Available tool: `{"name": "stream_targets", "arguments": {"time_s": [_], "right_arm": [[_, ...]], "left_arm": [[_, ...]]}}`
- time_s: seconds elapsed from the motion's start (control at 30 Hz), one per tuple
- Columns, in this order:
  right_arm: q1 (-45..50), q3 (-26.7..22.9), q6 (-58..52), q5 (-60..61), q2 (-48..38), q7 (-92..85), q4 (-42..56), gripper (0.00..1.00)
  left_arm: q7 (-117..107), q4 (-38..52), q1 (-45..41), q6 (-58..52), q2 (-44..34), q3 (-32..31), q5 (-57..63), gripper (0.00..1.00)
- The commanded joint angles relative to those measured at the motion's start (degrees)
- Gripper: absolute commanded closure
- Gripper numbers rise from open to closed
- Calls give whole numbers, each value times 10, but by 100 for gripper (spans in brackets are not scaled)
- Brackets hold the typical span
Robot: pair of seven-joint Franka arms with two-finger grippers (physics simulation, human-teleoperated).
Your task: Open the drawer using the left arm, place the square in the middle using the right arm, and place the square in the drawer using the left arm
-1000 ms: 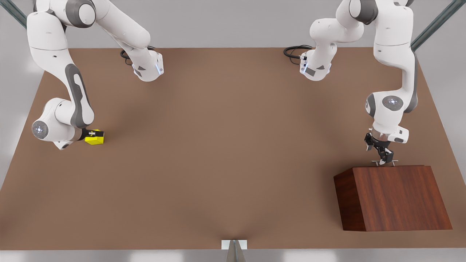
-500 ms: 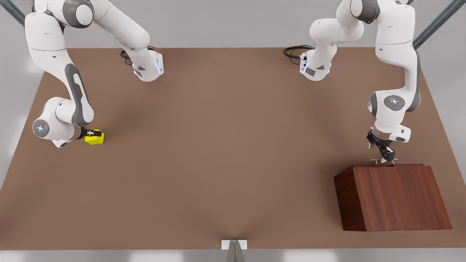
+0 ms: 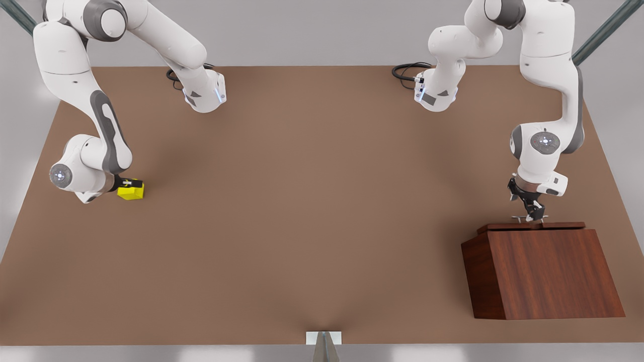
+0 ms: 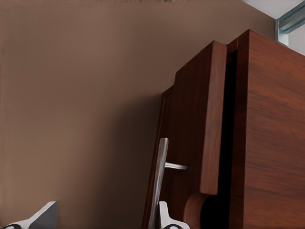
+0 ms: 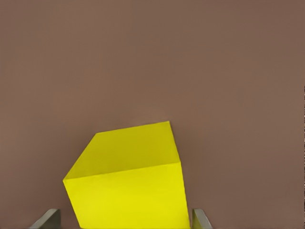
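The square (image 3: 133,192), a small yellow cube, rests on the brown table at the front view's left. My right gripper (image 3: 130,184) is open and straddles it, one fingertip (image 5: 47,218) on each side of the square (image 5: 128,186) with slim gaps. At the front view's right stands the dark wooden cabinet (image 3: 548,274). Its drawer (image 3: 531,226) sticks out a little on the far side. My left gripper (image 3: 534,215) is at the silver handle (image 4: 159,181), fingers apart, one fingertip (image 4: 166,217) hooked behind the bar against the drawer front (image 4: 190,143).
The plain brown tabletop (image 3: 312,201) stretches between the two arms. Both arm bases (image 3: 204,95) sit at the far edge with black cables. A small white bracket (image 3: 323,338) marks the near edge.
The drawer has slid a short way out of the cabinet, following my left gripper as it drew back with the handle. The square has stayed put, with the right gripper still around it.
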Motion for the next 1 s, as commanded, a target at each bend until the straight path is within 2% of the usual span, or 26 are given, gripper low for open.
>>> {"name": "stream_targets", "arguments": {"time_s": [0.0, 0.33, 0.47, 0.97], "right_arm": [[-4, 0, 17, -10, 0, -29, -1, 0], [-4, 0, 74, -10, 13, -36, -14, 0], [-6, 0, 88, -9, 16, -37, -15, 8], [-7, 1, 140, -9, 20, -39, -33, 8]], "left_arm": [[-1, -1, 1, -23, -1, 0, 4, 0], [-2, -4, 0, -62, -21, -1, 13, 0], [-1, -4, 0, -85, -30, -1, 16, 0], [-2, -6, -6, -130, -46, -5, 16, 0]]}}
